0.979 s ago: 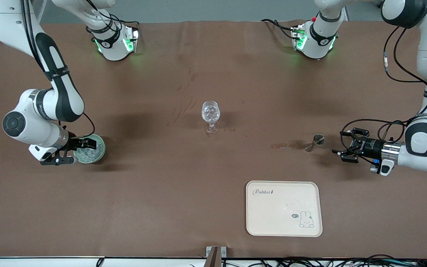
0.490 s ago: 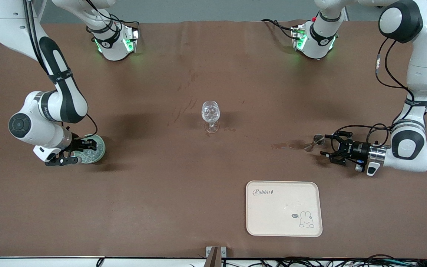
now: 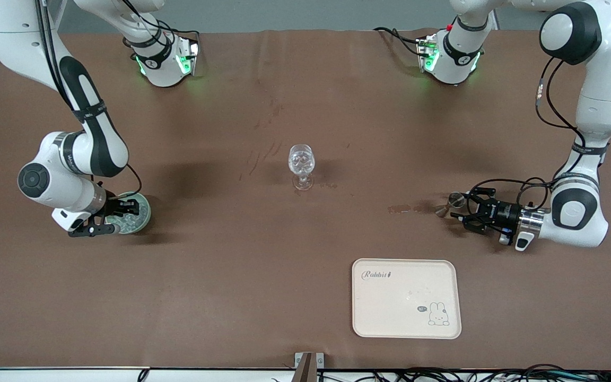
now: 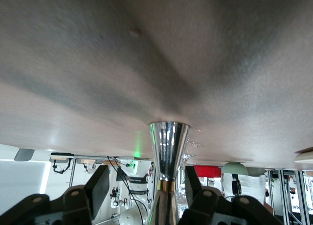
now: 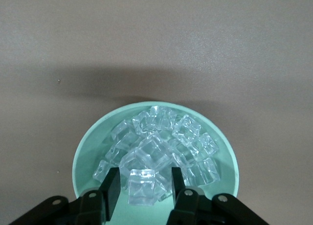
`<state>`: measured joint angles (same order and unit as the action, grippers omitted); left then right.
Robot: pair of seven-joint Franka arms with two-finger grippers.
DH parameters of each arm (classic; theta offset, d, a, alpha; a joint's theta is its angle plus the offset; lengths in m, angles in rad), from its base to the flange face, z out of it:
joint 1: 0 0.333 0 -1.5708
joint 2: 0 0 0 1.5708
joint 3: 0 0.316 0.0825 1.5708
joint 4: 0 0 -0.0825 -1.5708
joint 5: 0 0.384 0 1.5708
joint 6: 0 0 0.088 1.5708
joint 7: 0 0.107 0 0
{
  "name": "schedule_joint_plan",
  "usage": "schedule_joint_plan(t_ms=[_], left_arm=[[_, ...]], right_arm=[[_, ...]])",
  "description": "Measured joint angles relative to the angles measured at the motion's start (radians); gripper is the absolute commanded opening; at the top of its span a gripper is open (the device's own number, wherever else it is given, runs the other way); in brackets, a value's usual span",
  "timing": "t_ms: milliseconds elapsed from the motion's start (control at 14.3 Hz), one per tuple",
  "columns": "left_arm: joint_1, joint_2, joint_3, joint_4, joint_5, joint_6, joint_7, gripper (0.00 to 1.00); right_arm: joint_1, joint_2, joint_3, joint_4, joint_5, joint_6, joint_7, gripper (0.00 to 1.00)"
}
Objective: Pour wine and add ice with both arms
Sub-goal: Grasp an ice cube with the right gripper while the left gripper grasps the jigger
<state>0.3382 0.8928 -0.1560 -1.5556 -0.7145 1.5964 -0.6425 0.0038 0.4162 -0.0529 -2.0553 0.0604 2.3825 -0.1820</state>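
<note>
A pale green bowl (image 3: 143, 211) of ice (image 3: 131, 219) stands near the right arm's end of the table. My right gripper (image 3: 120, 216) is down in the bowl (image 5: 80, 151) and open. Its fingers (image 5: 112, 186) stand either side of one ice cube (image 5: 141, 186), with a gap on each side. A small metal jigger (image 3: 448, 205) stands near the left arm's end. My left gripper (image 3: 456, 208) is open, level with the table, with the jigger (image 4: 168, 142) between its fingers and untouched. A clear stemmed glass (image 3: 301, 162) stands mid-table.
A cream tray (image 3: 406, 318) with a rabbit print lies nearer the front camera than the jigger. A dark wet stain (image 3: 403, 208) marks the cloth beside the jigger. Both green-lit arm bases (image 3: 165, 61) stand along the table's back edge.
My left gripper has slid along the table toward the jigger and now has it between its fingers. My right arm has shifted slightly over the bowl.
</note>
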Motion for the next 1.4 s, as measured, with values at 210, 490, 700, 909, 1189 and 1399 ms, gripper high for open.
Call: schedule_joint_plan(t_ms=[210,490,700,909,1189,1399], left_arm=[[0.0,0.007,-0.001,-0.007,-0.046,-0.002,0.025,0.67],[0.0,0.018,-0.001,-0.007,-0.076,-0.002,0.033,0.57],[0.0,0.029,-0.004,-0.007,-0.089,-0.002,0.034,0.47],[0.0,0.031,-0.007,-0.007,-0.09,-0.003,0.034,0.43],[0.0,0.031,-0.01,-0.007,-0.09,-0.012,0.034,0.25],[0.0,0.031,-0.014,-0.008,-0.092,-0.018,0.034,0.05]], right_arm=[[0.0,0.003,0.0,-0.006,0.0,0.0,0.0,0.49],[0.0,0.006,-0.001,-0.01,0.0,0.001,0.0,0.44],[0.0,0.006,-0.001,-0.01,0.0,0.004,-0.001,0.44],[0.0,0.006,-0.001,-0.01,0.0,0.01,-0.001,0.44],[0.0,0.006,-0.003,-0.009,0.0,0.02,-0.001,0.41],[0.0,0.006,-0.003,-0.009,0.0,0.026,-0.001,0.28]])
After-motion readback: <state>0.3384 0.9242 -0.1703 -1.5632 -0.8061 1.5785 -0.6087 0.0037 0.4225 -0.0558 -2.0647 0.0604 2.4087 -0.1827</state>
